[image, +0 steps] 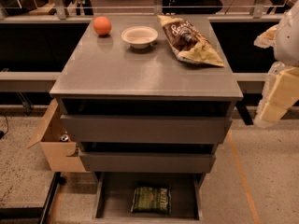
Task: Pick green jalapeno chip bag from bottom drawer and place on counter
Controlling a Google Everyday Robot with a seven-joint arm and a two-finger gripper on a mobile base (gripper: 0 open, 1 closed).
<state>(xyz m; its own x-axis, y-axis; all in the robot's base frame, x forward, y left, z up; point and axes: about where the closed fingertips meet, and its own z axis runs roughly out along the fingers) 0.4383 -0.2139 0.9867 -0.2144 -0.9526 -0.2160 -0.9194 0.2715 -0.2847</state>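
The green jalapeno chip bag lies flat on the floor of the bottom drawer, which stands pulled out at the foot of the cabinet. The bag sits a little right of the drawer's middle, with bare floor around it. The drawer's front edge is cut off by the lower border of the view. The gripper hangs off to the right of the cabinet, roughly level with the counter's front edge. It is well apart from the bag, far above it and to its right, and touches nothing. It is spread wide open, though the pale blocks of the arm run out past the right border. On the counter a round orange object, a white bowl and a brown and yellow chip bag sit along the back. A cardboard box stands left of the cabinet, partly hidden behind it. The green bag's lettering is too small to read.
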